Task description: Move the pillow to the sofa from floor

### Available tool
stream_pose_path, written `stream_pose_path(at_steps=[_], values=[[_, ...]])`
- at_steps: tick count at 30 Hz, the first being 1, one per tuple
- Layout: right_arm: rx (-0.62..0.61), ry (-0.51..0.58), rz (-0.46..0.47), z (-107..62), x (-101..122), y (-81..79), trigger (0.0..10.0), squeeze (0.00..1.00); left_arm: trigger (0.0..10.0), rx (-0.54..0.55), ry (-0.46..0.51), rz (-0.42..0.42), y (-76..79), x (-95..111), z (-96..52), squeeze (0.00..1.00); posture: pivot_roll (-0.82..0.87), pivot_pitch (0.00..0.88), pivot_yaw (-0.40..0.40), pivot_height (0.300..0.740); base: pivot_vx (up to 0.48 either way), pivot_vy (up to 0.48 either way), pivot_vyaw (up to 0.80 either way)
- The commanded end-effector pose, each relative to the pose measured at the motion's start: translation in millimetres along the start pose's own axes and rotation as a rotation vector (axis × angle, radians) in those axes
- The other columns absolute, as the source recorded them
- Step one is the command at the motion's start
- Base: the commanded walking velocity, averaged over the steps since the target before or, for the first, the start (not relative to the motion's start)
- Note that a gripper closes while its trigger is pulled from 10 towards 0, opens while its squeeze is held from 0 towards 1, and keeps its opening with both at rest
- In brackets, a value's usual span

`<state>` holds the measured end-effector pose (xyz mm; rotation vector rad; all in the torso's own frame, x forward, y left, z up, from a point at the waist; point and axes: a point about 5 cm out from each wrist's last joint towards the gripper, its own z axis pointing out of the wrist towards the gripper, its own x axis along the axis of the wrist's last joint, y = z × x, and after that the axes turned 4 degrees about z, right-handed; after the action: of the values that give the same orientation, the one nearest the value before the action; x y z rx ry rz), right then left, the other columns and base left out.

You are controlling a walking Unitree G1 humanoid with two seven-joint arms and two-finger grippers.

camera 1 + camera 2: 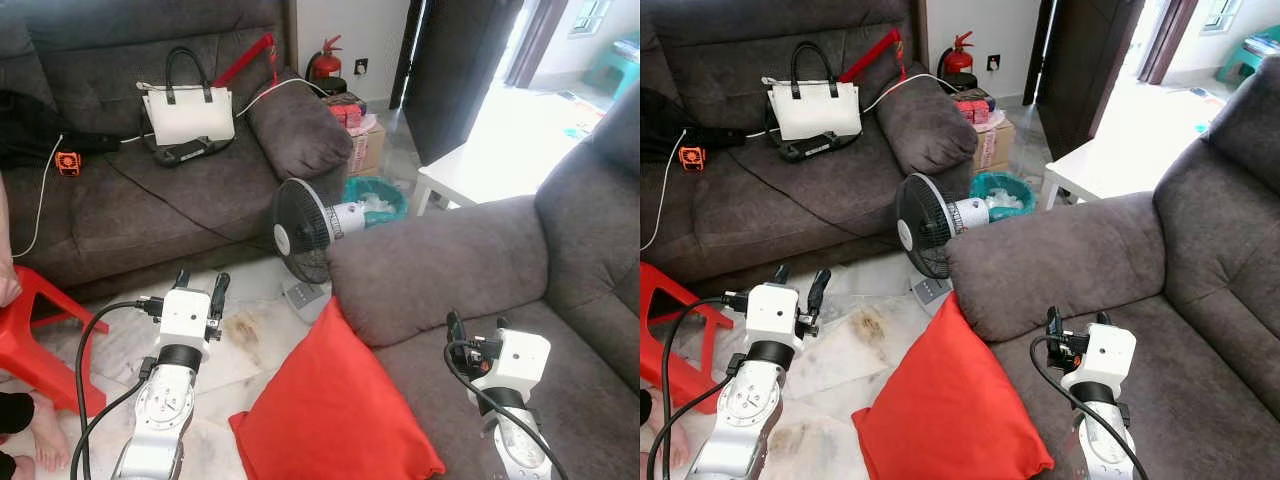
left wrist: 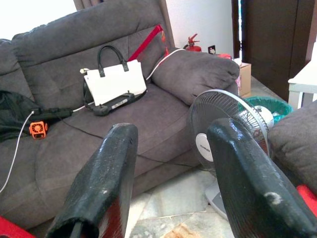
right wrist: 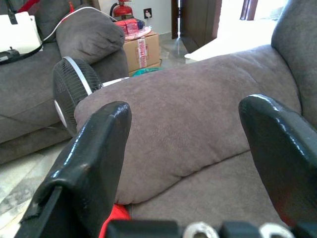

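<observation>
Both silver arms reach forward from the bottom of the head camera's view, wrists level and each capped by a white block. The left gripper [image 1: 198,287] is held out ahead with its two black fingers [image 2: 101,183] pointing up and away, parted, with nothing between them. A black cable loops from its wrist down along the forearm. The right gripper [image 1: 476,322] sits lower and nearer the body, its fingers [image 3: 86,171] likewise spread wide and empty, a black cable curling beside that wrist too. Neither gripper touches anything.
</observation>
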<state>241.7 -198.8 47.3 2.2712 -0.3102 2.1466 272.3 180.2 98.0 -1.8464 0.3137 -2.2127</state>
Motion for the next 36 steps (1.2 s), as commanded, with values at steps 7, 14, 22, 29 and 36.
stream_pose_path(at_steps=[7,14,22,29,36], values=[[0.038,-0.005,-0.026,1.8,1,-4.1,10.0,0.0,10.0,-0.02,-0.002,0.004,2.8,0,-1.3,0.0,0.05,0.043,-0.029,0.74,0.0,0.0,0.0],[0.063,-0.048,-0.039,1.8,-5,-8.2,10.0,0.0,10.0,-0.02,-0.001,0.003,2.7,1,-1.0,0.0,0.05,0.045,-0.032,0.725,0.0,0.0,0.0],[0.065,-0.056,-0.049,2.4,-6,-6.0,10.0,0.0,10.0,-0.02,-0.01,0.004,1.9,-3,-0.6,0.0,0.05,0.045,-0.033,0.675,0.0,0.0,0.0],[0.068,-0.066,-0.052,2.4,-7,-6.4,10.0,0.0,10.0,-0.024,-0.012,0.001,3.4,-3,-0.3,0.0,0.05,0.043,-0.034,0.64,0.0,0.0,0.0],[0.072,-0.063,-0.052,2.7,-7,-5.8,10.0,0.0,10.0,-0.028,-0.016,-0.005,4.8,-3,-0.2,0.0,0.05,0.042,-0.038,0.625,0.0,0.0,0.0]])
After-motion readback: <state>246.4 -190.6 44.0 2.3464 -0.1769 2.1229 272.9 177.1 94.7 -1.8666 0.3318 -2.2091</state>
